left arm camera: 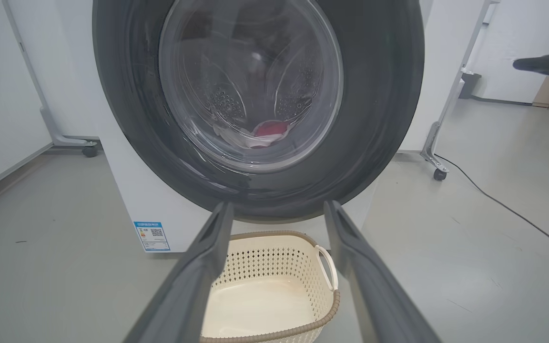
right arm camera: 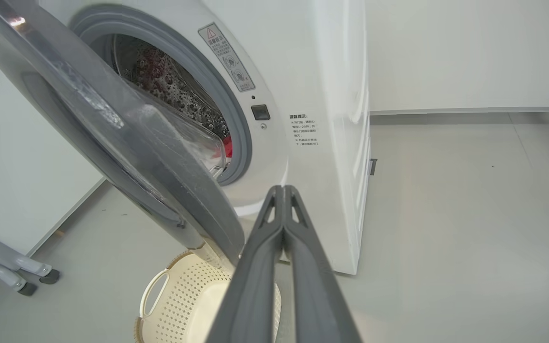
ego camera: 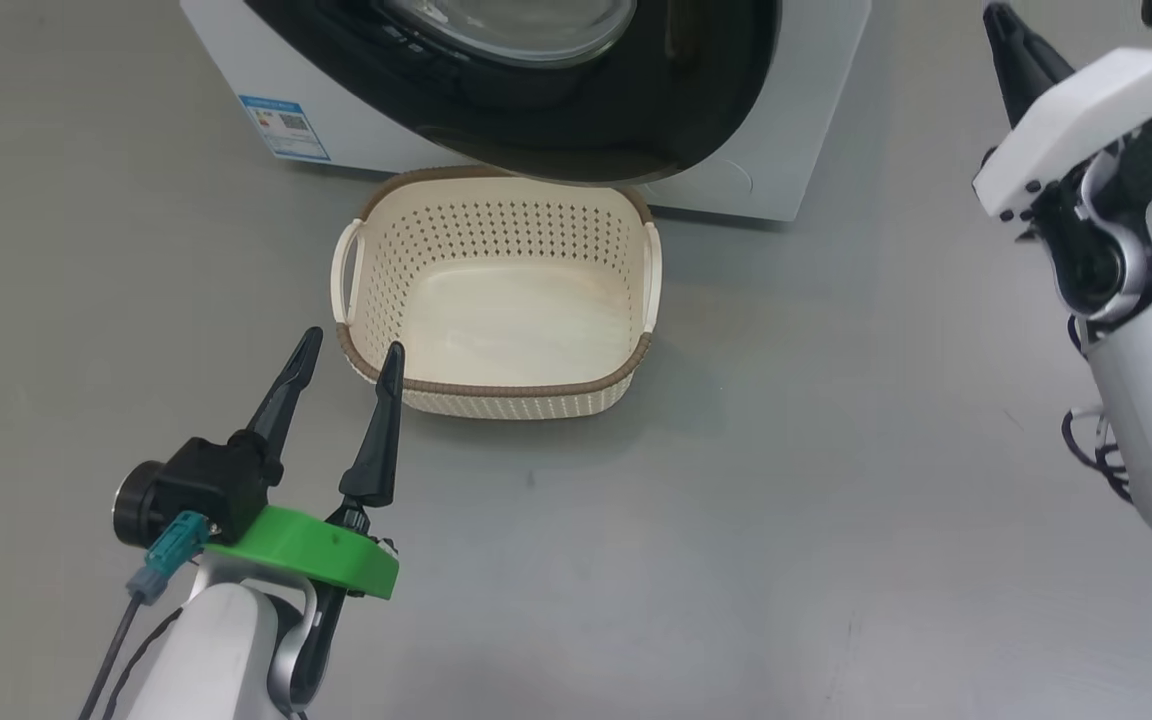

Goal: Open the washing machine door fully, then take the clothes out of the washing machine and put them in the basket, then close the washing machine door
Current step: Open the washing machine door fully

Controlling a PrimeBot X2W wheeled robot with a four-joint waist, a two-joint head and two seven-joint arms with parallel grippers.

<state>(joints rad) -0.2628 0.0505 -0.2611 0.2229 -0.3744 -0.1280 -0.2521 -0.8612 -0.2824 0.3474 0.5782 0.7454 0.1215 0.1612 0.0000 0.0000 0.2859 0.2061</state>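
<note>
At the lower left of the head view the left arm's pale forearm [ego camera: 206,640] rises from the bottom edge. It carries the left pincer [ego camera: 354,342] angled up toward the near left corner of the basket [ego camera: 496,250]. At the upper right the right arm stands high, with the right pincer [ego camera: 998,22] pointing up, close to the top edge.

The washing machine [ego camera: 226,50] is cut off by the top edge. Its half-swung washing machine door [ego camera: 636,120] overhangs and hides part of the basket's far rim. The basket sits on the floor [ego camera: 836,450] just before the machine. The clothes [left arm camera: 269,131] lie low in the drum, hazy through the glass in the left wrist view. The right wrist view shows only a red sliver past the door's edge.

The left pincer gapes wide and holds nothing. Whether one fingertip touches the basket's rim cannot be told. The right pincer's fingers are pressed together with nothing between them.
</note>
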